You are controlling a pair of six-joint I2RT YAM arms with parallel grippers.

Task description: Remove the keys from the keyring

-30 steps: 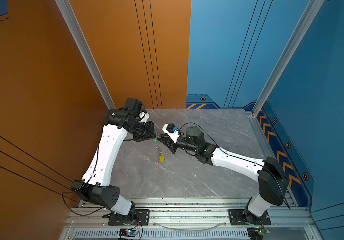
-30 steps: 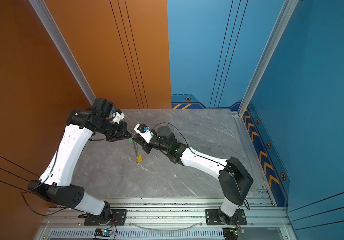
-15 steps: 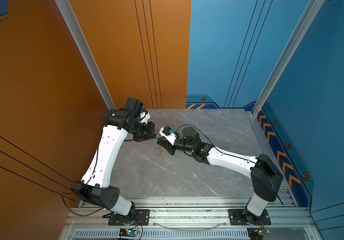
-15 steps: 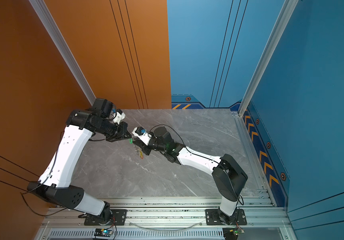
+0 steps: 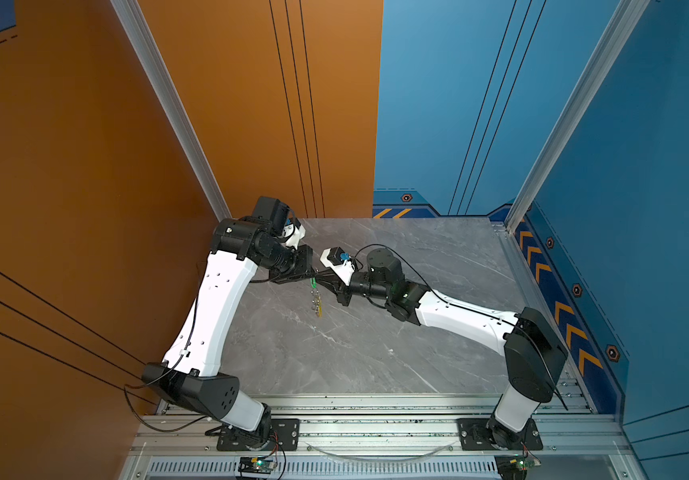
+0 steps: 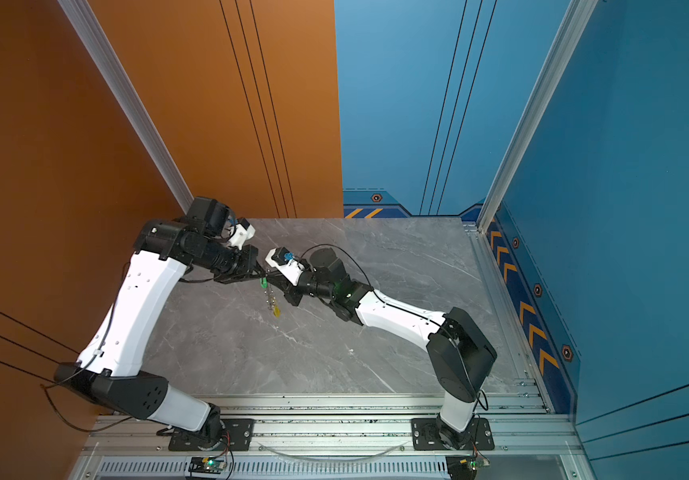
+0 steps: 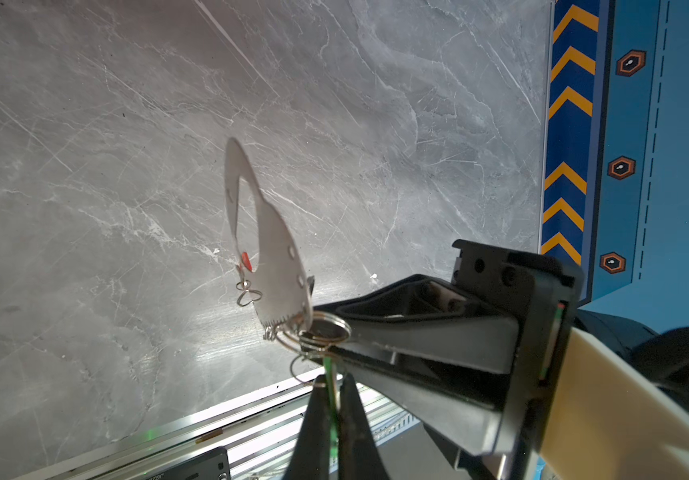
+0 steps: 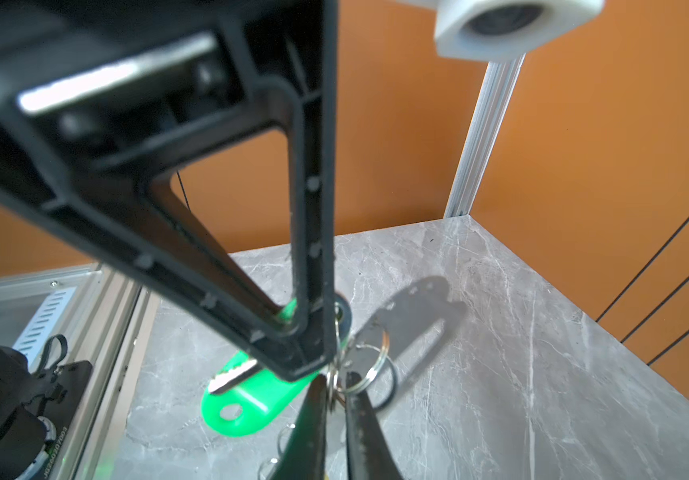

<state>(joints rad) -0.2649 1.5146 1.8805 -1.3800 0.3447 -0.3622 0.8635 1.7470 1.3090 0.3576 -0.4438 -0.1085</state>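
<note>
Light, slippery stuff, I'd say: left tool (image 7: 333, 386) pinches the green plastic tag (image 8: 251, 403), right tool (image 8: 336, 386) nips the thin silver ring (image 8: 385, 359).

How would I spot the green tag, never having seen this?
Over the grey table, find where the two arms' tips meet. The green tag is pinched in the left fingers there, beside silver rings. It is a flat, bright-green oval with a hole, unlike the yellow tag farther down the bunch.
</note>
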